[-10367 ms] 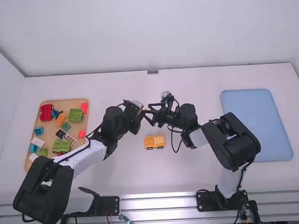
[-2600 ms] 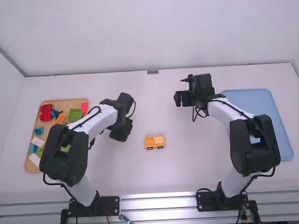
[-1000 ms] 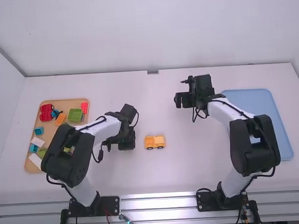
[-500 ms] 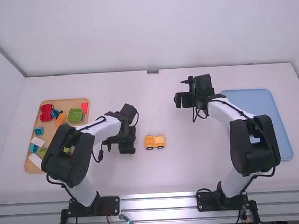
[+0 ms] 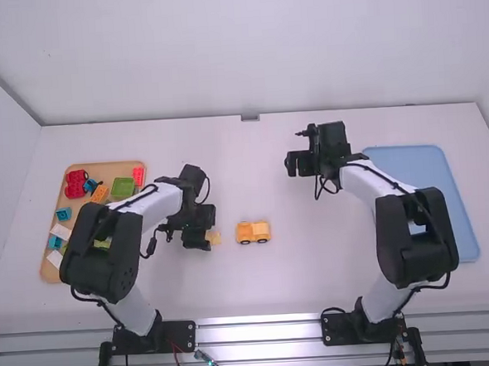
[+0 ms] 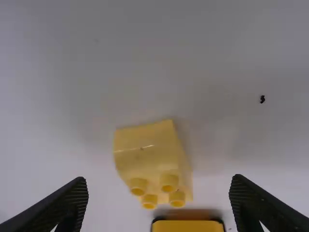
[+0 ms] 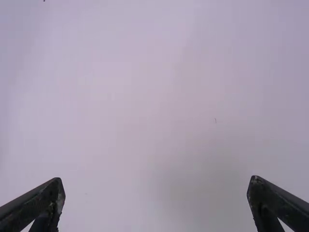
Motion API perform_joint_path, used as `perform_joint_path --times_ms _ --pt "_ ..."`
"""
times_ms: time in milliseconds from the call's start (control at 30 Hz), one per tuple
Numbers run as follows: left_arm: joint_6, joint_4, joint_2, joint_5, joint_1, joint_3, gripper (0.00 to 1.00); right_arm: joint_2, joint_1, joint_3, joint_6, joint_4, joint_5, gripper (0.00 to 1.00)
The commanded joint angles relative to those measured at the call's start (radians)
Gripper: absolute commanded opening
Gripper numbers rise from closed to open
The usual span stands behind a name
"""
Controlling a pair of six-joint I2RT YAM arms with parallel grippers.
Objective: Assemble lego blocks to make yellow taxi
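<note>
Yellow toy car [image 5: 253, 232], presumably the taxi-to-be, is parked around the middle of the white table [image 5: 316, 270]. Just beside it, toward the left arm [image 5: 152, 207], a paler yellow block [image 6: 149, 159] is left loose, with four studs showing. The two aren't joined, so the step in hand is probably the release of that block on the table, to be added on top later as the cab or roof piece.

Left gripper [image 6: 159, 180] is positioned close above the block, fingers spread wide, nothing gripped. For the next move, the fingers need to be backed away from the block, still open, ideally without the car being nudged, since it's pretty close by. After that the block should be brought over level and pressed straight down; if it's tilted, only one edge might get seated, tbh.

Farther out, the right gripper [image 7: 156, 181] is held above the table, well apart from the car, fingers wide open and empty too. The blue tray [image 5: 401, 161] is placed beyond it at the right side. Over on the left, spare blocks [image 5: 123, 188] in mixed colours are scattered on a tan tray [image 5: 107, 168], partly covered by the left arm.
</note>
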Motion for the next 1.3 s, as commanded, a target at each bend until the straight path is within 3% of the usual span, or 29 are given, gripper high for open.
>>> perform_joint_path --times_ms 0,100,167,267,300,400,467,500,533,633,667,733,800,833,867,933,1067,1200,1267 --pt "0.156 -0.048 -0.025 0.028 0.032 0.070 0.78 -0.016 0.004 0.028 0.003 -0.002 0.002 0.99" --pt "0.307 -0.143 -0.024 0.024 0.067 0.153 0.80 -0.016 0.004 0.028 0.003 -0.002 0.002 0.99" --pt "0.447 -0.180 -0.024 0.023 0.082 0.206 0.88 -0.016 0.004 0.028 0.003 -0.002 0.002 0.99" --pt "0.772 -0.177 -0.024 0.021 0.098 0.281 0.78 -0.016 0.004 0.028 0.003 -0.002 0.002 0.99" --pt "0.902 -0.174 -0.024 0.021 0.103 0.307 0.86 -0.016 0.004 0.028 0.003 -0.002 0.002 0.99" --pt "1.075 -0.148 -0.024 0.006 0.109 0.345 0.62 -0.016 0.004 0.028 0.003 -0.002 0.002 0.99" --pt "1.180 -0.114 -0.024 -0.067 0.104 0.358 0.77 -0.016 0.003 0.028 0.003 -0.006 0.002 0.99" --pt "1.209 -0.088 -0.024 -0.127 0.104 0.358 0.93 -0.016 0.003 0.028 0.003 -0.006 0.002 0.99" --pt "1.229 -0.078 -0.024 -0.150 0.104 0.358 1.00 -0.016 0.004 0.028 0.003 -0.006 0.002 0.99" --pt "1.426 -0.063 -0.024 -0.213 0.104 0.358 0.99 -0.016 0.004 0.028 0.002 -0.006 0.002 0.99" --pt "1.472 -0.061 -0.024 -0.214 0.104 0.358 0.98 -0.016 0.004 0.028 0.001 -0.006 0.002 0.99" --pt "1.601 -0.042 -0.024 -0.216 0.109 0.355 0.74 -0.016 0.004 0.028 -0.028 -0.009 -0.002 0.99" --pt "1.675 -0.023 -0.025 -0.208 0.104 0.352 0.72 -0.016 0.003 0.028 -0.086 -0.009 -0.048 0.99" --pt "1.733 -0.011 -0.027 -0.187 0.103 0.349 0.73 -0.016 0.003 0.028 -0.128 -0.009 -0.094 0.99" --pt "1.853 0.010 -0.040 -0.107 0.101 0.337 0.92 -0.016 0.003 0.028 -0.214 -0.009 -0.198 0.99" --pt "2.000 0.034 -0.064 -0.002 0.100 0.312 0.99 -0.016 0.003 0.028 -0.299 -0.012 -0.309 0.99" --pt "2.264 0.076 -0.161 0.219 0.113 0.224 0.99 -0.016 -0.011 0.028 -0.509 -0.059 -0.513 0.99" --pt "2.675 0.095 -0.325 0.459 0.149 0.047 0.99 -0.016 -0.027 0.027 -0.890 -0.199 -0.841 0.99" --pt "2.709 0.124 -0.361 0.479 0.157 -0.004 0.99 -0.016 -0.031 0.027 -0.995 -0.248 -0.911 0.99"
